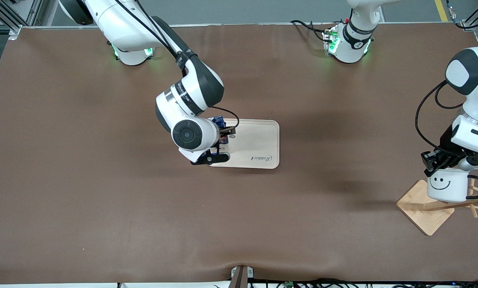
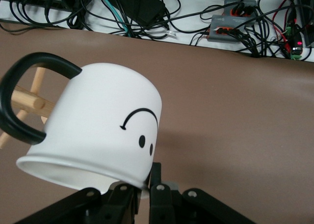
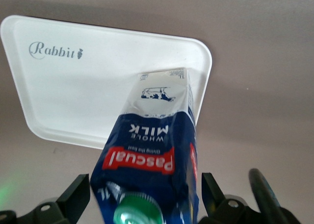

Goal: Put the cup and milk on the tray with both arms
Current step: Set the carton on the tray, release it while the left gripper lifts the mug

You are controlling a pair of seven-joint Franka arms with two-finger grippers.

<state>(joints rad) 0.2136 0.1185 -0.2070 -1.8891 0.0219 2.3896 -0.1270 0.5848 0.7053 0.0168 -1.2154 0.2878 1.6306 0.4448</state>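
Observation:
The cream tray (image 1: 259,140) lies mid-table, also in the right wrist view (image 3: 73,96). My right gripper (image 1: 222,138) (image 3: 146,192) is open round the milk (image 1: 218,121) (image 3: 157,131). The carton stands on the tray's end toward the right arm's end of the table, with the green cap toward the wrist. My left gripper (image 1: 433,166) (image 2: 147,182) is shut on the rim of the cup (image 1: 447,186) (image 2: 98,126). It holds the cup tilted over the wooden rack base (image 1: 423,208). The cup's black handle (image 2: 19,101) is clear of the wooden pegs (image 2: 29,104).
The wooden rack, with its pegs (image 1: 475,200), stands at the left arm's end of the table, nearer to the front camera than the tray. Cables and power boxes (image 2: 230,23) lie off the table's front edge. Brown table surface (image 1: 103,200) spreads round the tray.

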